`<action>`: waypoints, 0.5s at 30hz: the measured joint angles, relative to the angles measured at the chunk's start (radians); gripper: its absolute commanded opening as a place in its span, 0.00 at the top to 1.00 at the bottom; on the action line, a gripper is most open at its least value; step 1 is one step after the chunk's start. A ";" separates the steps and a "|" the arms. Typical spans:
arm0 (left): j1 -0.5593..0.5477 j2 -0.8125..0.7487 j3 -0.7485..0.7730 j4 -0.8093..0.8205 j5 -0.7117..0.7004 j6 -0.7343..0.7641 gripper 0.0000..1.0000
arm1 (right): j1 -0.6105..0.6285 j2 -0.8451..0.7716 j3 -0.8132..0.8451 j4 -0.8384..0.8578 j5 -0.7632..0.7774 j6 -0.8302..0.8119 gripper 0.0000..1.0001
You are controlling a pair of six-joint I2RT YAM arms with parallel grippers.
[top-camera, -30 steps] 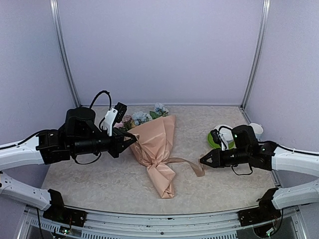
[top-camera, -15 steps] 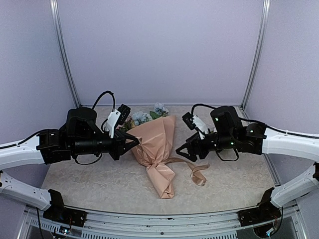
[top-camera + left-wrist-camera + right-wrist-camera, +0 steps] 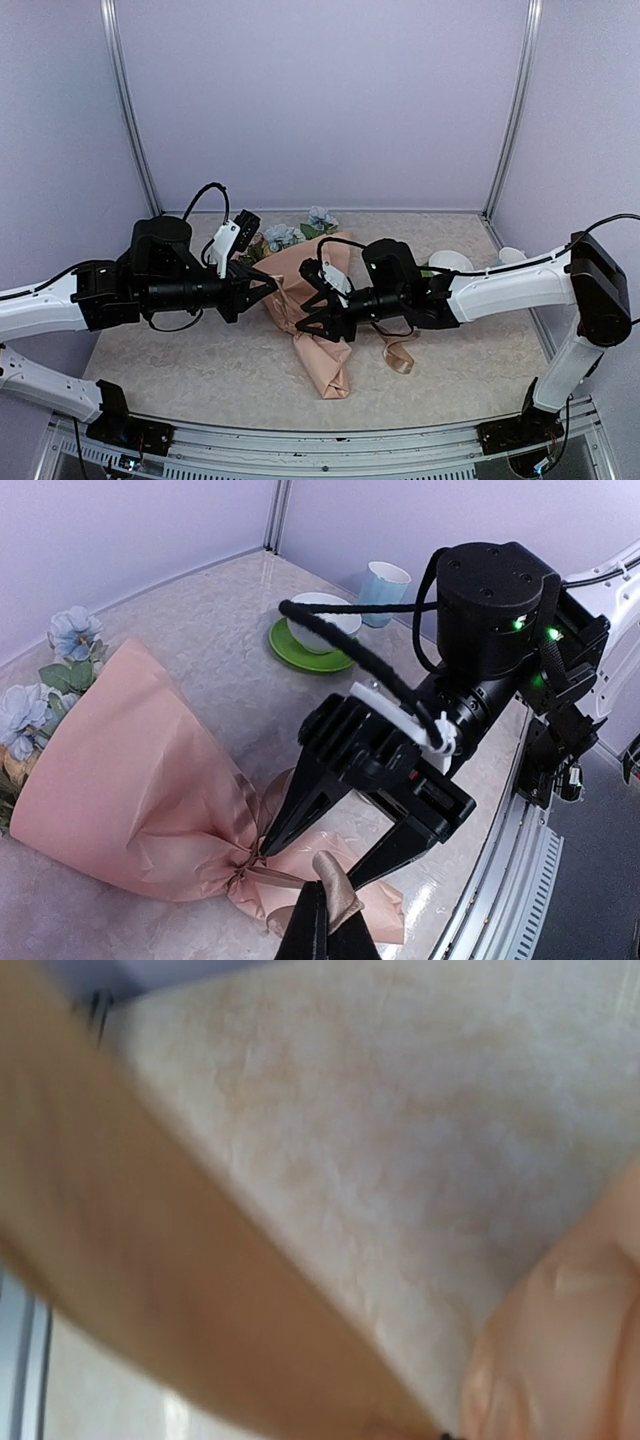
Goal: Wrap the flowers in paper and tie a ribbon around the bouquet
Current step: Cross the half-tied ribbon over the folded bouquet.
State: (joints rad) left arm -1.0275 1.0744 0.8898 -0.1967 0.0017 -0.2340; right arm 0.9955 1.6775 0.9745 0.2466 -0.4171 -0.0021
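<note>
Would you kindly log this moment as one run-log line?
left end effector: shut on beige fabric ribbon | right end effector: open, astride tied waist of peach-pink paper bouquet

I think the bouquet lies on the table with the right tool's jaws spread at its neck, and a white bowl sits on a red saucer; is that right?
Not quite: the saucer is green, not red, as the left wrist view shows. The bouquet does lie on the table, the right tool stands open at its neck, and the bowl sits on that saucer.
</note>
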 measured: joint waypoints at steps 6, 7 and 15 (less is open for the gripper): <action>0.003 -0.023 -0.019 -0.002 0.000 0.000 1.00 | 0.000 0.003 -0.005 0.122 -0.014 0.019 0.65; 0.006 -0.024 -0.020 -0.003 0.000 0.000 1.00 | 0.000 0.007 -0.005 0.137 -0.016 0.021 0.71; 0.022 -0.043 -0.048 -0.002 0.002 -0.010 1.00 | 0.000 0.030 -0.007 0.154 -0.009 0.027 1.00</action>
State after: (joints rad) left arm -1.0058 1.0317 0.8417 -0.1986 0.0036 -0.2436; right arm 0.9955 1.7073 0.9672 0.4004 -0.4263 0.0250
